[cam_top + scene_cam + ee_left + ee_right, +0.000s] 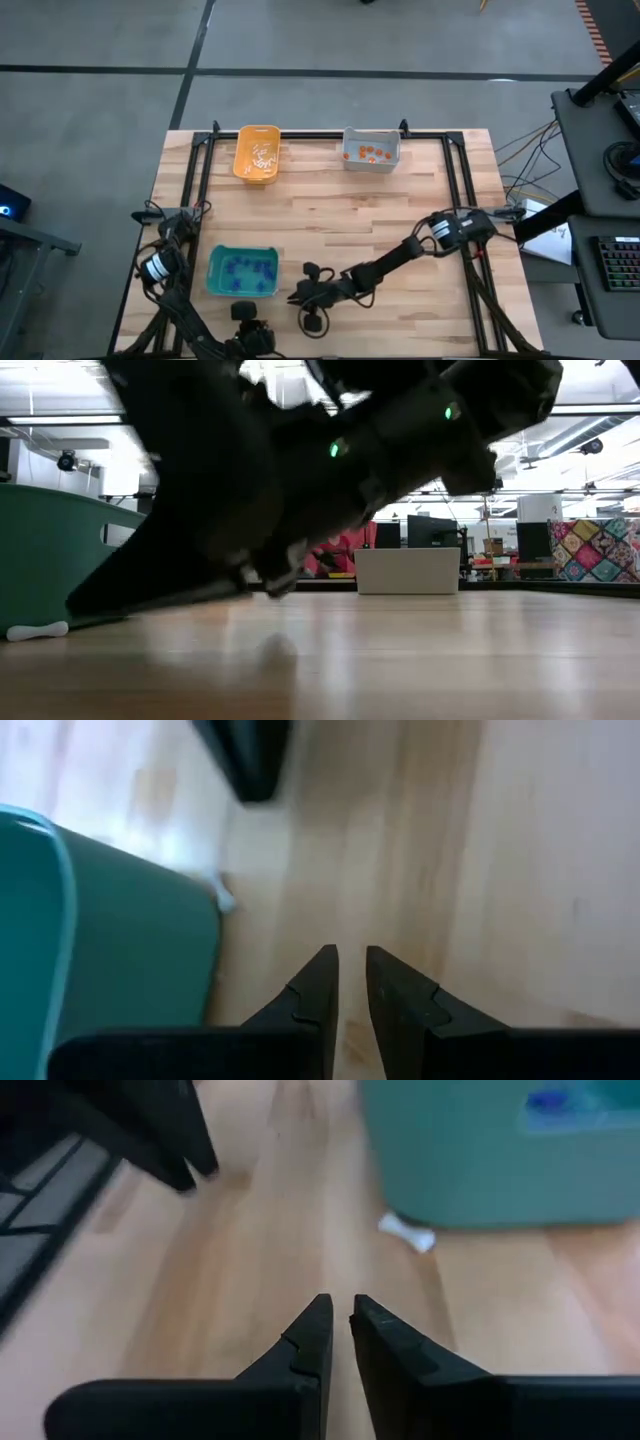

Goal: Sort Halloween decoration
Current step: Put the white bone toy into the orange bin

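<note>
1. A stray white trinket (406, 1232) is lying on the surface beside the teal bin (480, 1170), long axis along the wall.
2. The right end effector (340, 1320), nearly closed and empty, is pointing just past it and sitting nearer.
3. The left end effector (350, 970), nearly closed and empty, is moving nearby.

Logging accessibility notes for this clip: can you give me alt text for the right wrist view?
The right gripper, fingers nearly closed and empty, points across the wooden table toward a small white trinket lying beside the teal bin. Blue-purple pieces show inside the bin.
</note>
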`<move>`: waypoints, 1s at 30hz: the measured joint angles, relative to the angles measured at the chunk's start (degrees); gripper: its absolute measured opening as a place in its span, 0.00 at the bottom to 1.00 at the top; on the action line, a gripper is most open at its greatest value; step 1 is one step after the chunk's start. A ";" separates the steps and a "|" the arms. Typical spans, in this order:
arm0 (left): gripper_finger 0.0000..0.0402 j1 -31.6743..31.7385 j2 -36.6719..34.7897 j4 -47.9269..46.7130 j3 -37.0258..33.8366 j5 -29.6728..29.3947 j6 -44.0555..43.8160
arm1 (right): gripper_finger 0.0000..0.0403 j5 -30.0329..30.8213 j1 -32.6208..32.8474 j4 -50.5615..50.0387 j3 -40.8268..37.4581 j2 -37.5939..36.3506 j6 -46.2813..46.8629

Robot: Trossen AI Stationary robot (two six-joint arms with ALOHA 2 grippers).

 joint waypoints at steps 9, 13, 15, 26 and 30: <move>0.09 -0.16 -0.15 0.43 -4.43 -3.22 -1.69 | 0.09 3.28 -1.48 -1.44 2.97 2.55 -0.07; 0.09 -0.16 -0.15 0.40 -5.92 -3.80 -2.97 | 0.09 3.95 -2.24 -1.93 2.99 2.62 -0.14; 0.09 -0.16 -0.15 0.78 -6.72 -3.80 -3.41 | 0.09 4.03 -2.73 -1.85 3.00 2.62 -0.17; 0.09 -0.16 -0.15 1.60 -7.78 -3.75 -4.76 | 0.09 4.31 -4.05 -1.59 3.00 2.62 -0.61; 0.09 -0.07 -0.15 2.02 -7.78 -3.78 -4.76 | 0.09 4.32 -4.18 -0.40 3.18 3.01 -1.16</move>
